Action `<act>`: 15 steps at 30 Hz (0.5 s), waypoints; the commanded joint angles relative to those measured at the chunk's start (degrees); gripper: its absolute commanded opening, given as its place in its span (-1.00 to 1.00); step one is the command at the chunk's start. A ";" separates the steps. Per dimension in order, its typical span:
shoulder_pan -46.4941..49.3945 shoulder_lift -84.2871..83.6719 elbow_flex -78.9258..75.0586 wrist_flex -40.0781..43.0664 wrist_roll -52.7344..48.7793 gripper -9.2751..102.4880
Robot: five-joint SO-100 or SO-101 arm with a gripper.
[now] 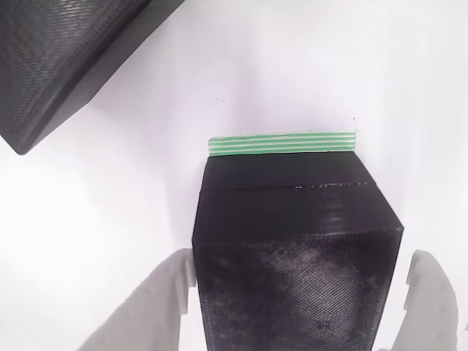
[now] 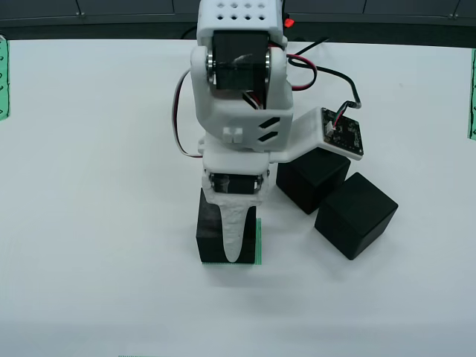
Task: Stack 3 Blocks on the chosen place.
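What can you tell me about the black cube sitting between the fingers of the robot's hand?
The black cube looks like matte plastic with fine mesh-textured faces, rounded edges and a thin seam line across one side. It sits upright on the striped green-and-white patch, a strip of which shows beyond its far edge. The hand straddles it, one pale finger on each side; whether they press it is unclear. The two other cubes stand apart.

Lab-like bench – plain white tabletop [image 2: 89, 149], exposed circuit board [image 2: 343, 132] and wiring

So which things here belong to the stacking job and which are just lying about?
Job:
- matte black textured cube between the white gripper fingers
- green-and-white striped square patch
- two more black cubes

Lying about:
- green strips at table edges
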 commanded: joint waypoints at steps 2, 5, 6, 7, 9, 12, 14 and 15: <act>-0.70 2.90 -0.26 0.53 -0.53 -0.19; -2.02 4.83 0.00 0.35 -2.02 -0.19; -2.46 5.89 0.53 0.26 -2.20 -0.19; -2.90 7.03 1.23 0.09 -2.29 -0.19; -4.22 9.49 2.90 -0.18 -3.25 -0.19; -5.98 12.74 5.71 -1.32 -5.01 -0.19; -7.29 14.68 8.00 -2.37 -5.89 -0.19; -8.17 15.47 8.96 -2.72 -6.86 -0.19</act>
